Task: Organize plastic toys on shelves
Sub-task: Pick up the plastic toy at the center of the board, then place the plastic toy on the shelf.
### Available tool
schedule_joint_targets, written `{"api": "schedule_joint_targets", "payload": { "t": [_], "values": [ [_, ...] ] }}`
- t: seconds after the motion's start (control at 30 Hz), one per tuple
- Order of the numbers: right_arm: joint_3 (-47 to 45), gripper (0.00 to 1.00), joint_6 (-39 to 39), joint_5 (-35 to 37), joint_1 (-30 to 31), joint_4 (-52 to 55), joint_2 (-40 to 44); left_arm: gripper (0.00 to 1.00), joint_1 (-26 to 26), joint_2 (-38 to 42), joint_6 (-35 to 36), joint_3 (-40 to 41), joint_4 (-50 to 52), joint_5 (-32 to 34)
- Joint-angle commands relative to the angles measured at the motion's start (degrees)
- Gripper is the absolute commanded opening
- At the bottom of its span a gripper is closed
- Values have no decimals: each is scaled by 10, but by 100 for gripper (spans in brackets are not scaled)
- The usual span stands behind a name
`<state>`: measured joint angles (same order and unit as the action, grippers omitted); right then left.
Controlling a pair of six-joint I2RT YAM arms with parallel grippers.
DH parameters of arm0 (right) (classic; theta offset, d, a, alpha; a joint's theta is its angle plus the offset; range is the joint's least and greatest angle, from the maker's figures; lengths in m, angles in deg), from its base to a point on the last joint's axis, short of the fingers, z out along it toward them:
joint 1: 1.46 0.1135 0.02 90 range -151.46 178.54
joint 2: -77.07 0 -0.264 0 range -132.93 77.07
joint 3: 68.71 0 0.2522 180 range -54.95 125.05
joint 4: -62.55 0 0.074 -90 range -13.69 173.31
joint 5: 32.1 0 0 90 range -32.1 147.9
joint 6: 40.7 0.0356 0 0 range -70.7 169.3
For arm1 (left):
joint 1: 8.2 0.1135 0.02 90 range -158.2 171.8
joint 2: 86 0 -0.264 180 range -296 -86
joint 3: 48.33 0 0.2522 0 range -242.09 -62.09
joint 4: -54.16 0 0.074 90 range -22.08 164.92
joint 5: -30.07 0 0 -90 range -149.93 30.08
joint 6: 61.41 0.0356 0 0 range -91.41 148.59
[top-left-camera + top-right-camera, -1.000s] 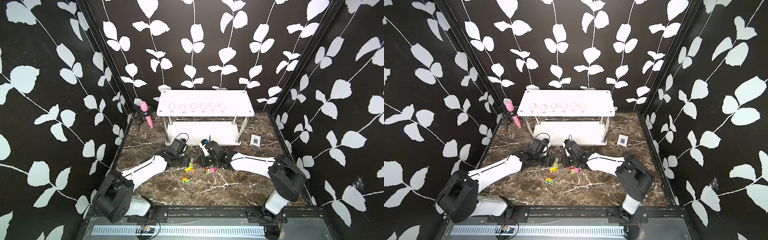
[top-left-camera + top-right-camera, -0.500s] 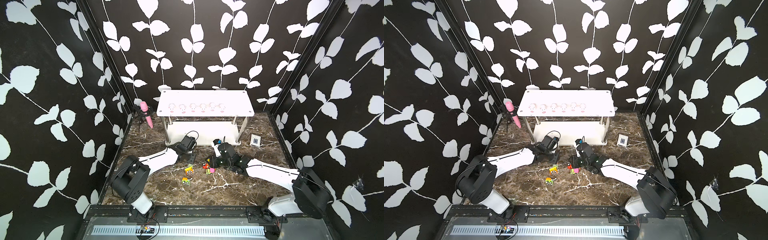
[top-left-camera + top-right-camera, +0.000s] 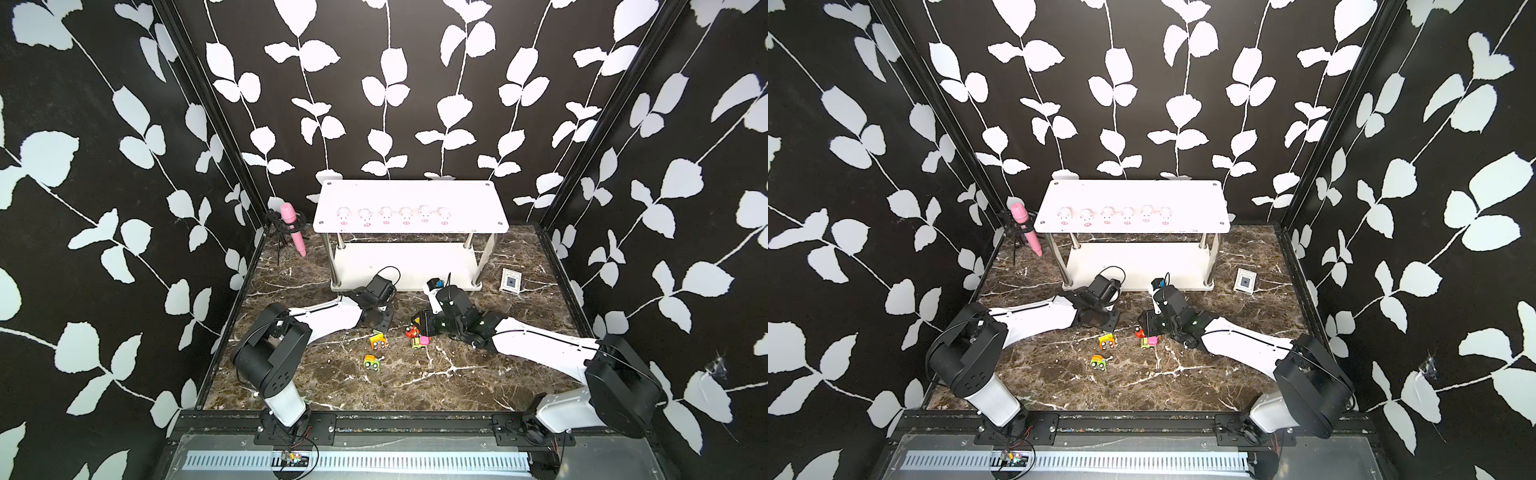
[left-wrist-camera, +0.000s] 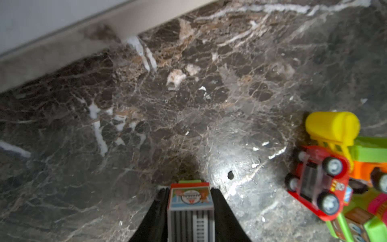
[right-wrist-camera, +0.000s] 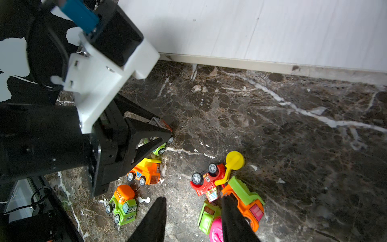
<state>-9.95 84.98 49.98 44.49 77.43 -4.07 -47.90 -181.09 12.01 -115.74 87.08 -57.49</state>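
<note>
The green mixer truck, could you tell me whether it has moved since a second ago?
No: the green mixer truck sits where it was, equally far from the shelves.

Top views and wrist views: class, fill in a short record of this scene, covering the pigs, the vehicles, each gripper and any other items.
pigs: six tiny pale-pink pig figures in a row on the top board of the white two-tier metal-post rack
left gripper: shut on a small grey-striped plastic toy truck
loose vehicles: five colourful plastic toy vehicles on the brown marble floor, in front of the rack
right gripper: open, close over them
other items: pink microphone; white-and-blue card box
</note>
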Motion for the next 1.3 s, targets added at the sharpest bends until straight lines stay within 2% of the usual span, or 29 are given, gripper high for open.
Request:
{"api": "schedule_joint_targets", "payload": {
  "t": [0.0, 0.13, 0.23, 0.53, 0.7, 0.83, 1.27],
  "values": [
    [-11, 45, 4, -3, -3, -11, -1, 27, -1, 1, -4, -11, 9, 3],
    [-13, 45, 4, -4, -3, -10, 1, 16, -1, 23, -10, -5, 20, 15],
    [-17, 45, 3, -3, -3, -10, 7, 12, -1, 57, -9, -4, 37, 27],
    [-33, 45, 2, 1, -3, -27, 29, 11, 4, 129, 5, -49, 90, 108],
    [-39, 45, 2, 0, -3, -35, 36, 11, 40, 107, 10, -87, 100, 126],
    [-43, 45, 4, 0, -3, -37, 39, 11, 53, 79, 13, -118, 98, 164],
    [-45, 45, 5, -7, -3, -39, 34, 11, 88, 13, 0, -161, 55, 192]
  ]
}}
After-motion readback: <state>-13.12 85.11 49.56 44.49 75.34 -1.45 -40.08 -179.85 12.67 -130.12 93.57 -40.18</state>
